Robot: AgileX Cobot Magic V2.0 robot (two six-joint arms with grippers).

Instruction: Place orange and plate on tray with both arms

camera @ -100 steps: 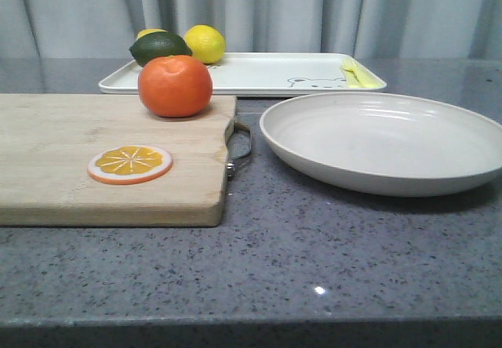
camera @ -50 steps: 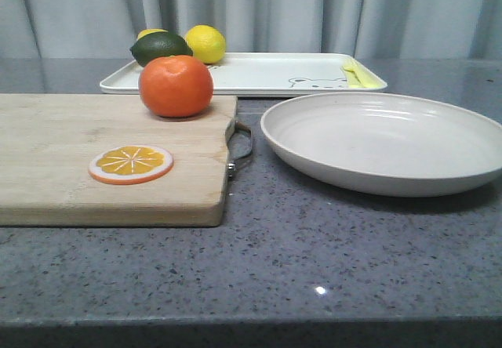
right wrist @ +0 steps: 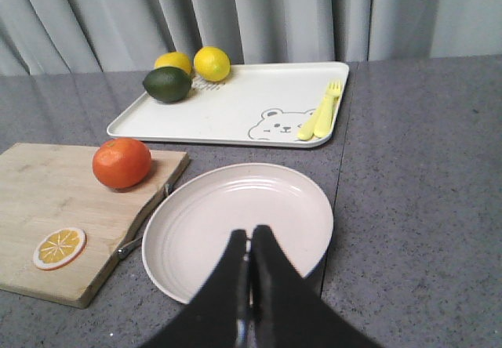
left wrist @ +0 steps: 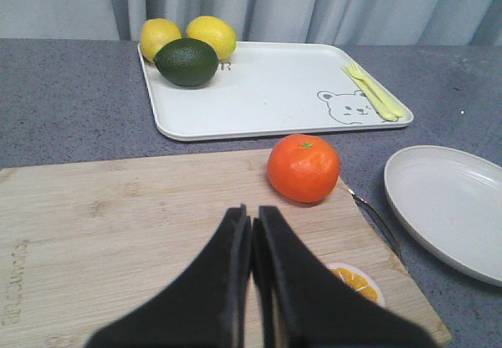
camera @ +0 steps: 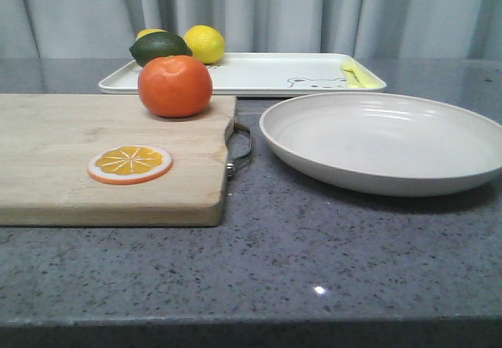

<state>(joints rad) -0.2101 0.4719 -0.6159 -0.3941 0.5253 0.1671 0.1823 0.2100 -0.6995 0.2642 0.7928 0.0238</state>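
Resting on grainy wooden board (camera: 55, 152), glossy round orange (camera: 175, 86)

Saw no real change across the front view frames. Noted only a faint sideways wobble of the whole scene, orange (camera: 175, 86), plate (camera: 382, 141) and tray (camera: 259, 74) together, then back to the first framing.
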